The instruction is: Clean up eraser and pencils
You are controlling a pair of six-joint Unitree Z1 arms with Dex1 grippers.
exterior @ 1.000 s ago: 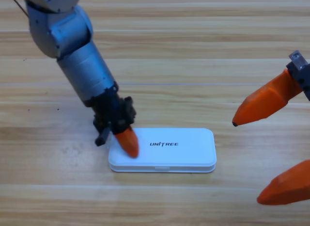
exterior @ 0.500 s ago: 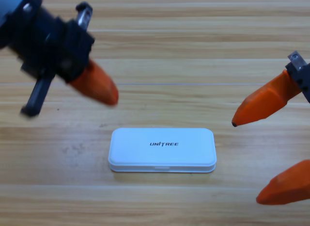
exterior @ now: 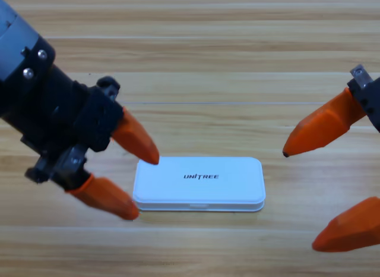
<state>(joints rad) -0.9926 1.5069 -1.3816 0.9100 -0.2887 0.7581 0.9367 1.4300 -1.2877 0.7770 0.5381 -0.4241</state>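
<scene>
The two orange jaws of the left gripper (exterior: 141,186) are seen spread apart, with nothing held between them. The upper jaw's tip lies at the upper left corner of the white case (exterior: 199,183), and the lower jaw's tip lies just off the case's lower left corner, so that the case's left end is bracketed by the two tips; whether either tip touches the case cannot be told. Behind the jaws, the black gripper body and the grey arm are seen large, entering from the picture's left edge and upper left corner.

The jaws of the right gripper (exterior: 298,200) are also held wide apart and empty. The upper jaw points leftward and slightly down from the right edge, its dark tip well to the right of the case; the lower jaw is cut off by the lower right corner of the picture. This arm is kept at the right edge, apart from the case.

The case is shown closed, lying flat on the wooden table (exterior: 196,63) near the middle, with its long side running left to right and the UNITREE lettering on its lid. The eraser and the pencils are not visible anywhere on the table.
</scene>
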